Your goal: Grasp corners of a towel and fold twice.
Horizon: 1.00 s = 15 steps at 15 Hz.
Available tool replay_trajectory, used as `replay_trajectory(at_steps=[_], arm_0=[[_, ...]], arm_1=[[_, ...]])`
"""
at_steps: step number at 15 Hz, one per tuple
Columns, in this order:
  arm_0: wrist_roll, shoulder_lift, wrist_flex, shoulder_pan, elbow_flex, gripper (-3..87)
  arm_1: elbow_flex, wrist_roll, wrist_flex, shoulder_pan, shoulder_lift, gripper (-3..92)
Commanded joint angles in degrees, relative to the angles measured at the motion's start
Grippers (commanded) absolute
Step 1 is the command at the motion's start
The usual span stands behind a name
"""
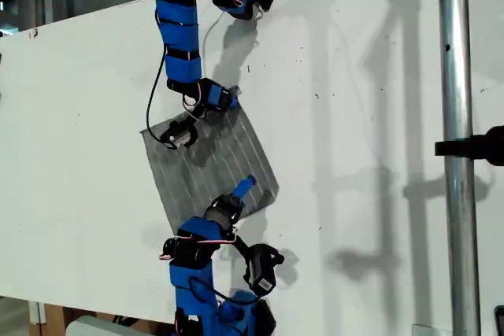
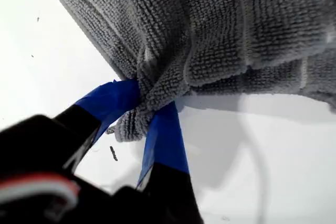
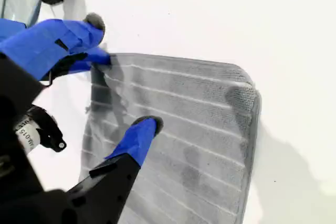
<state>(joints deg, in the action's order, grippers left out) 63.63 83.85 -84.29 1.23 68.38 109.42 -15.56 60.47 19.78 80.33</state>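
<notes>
The grey striped towel point(image 1: 213, 164) lies flat on the white table point(image 1: 354, 116), its stripes running diagonally. My first gripper point(image 1: 227, 103) reaches down from the exterior view's top and is shut on one of the corners point(image 2: 137, 113), the fabric bunched between its blue fingers point(image 2: 164, 135). My second gripper point(image 1: 241, 194) comes in from the exterior view's bottom and stands open above the towel point(image 3: 194, 129). One blue fingertip point(image 3: 143, 128) hovers over the cloth with nothing held. The towel's edge beside that gripper looks doubled over point(image 3: 251, 109).
A vertical metal pole point(image 1: 455, 147) with a black clamp point(image 1: 472, 148) stands at the exterior view's right. The table's edge point(image 1: 79, 15) runs along the exterior view's upper left. Black cables hang from the first arm point(image 1: 177, 37).
</notes>
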Motion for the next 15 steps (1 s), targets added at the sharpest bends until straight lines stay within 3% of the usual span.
replay_trajectory(at_steps=[1, 10, 13, 15], arm_0=[[1.7, -2.3, 1.5, 0.7, 3.1, 30.8], [10.1, -22.2, 4.1, 1.3, 4.0, 30.8], [11.2, -24.9, 6.2, 0.1, 3.6, 26.7], [10.6, -26.5, 7.3, -0.7, 1.6, 18.9]], arm_1=[[-0.1, 0.3, -0.7, 1.1, 0.4, -0.2], [0.4, 0.3, -0.9, 0.8, 0.6, -0.2], [0.4, 0.4, -0.9, 0.7, 0.7, -0.2], [0.4, 0.4, -0.9, 0.7, 0.7, -0.2]])
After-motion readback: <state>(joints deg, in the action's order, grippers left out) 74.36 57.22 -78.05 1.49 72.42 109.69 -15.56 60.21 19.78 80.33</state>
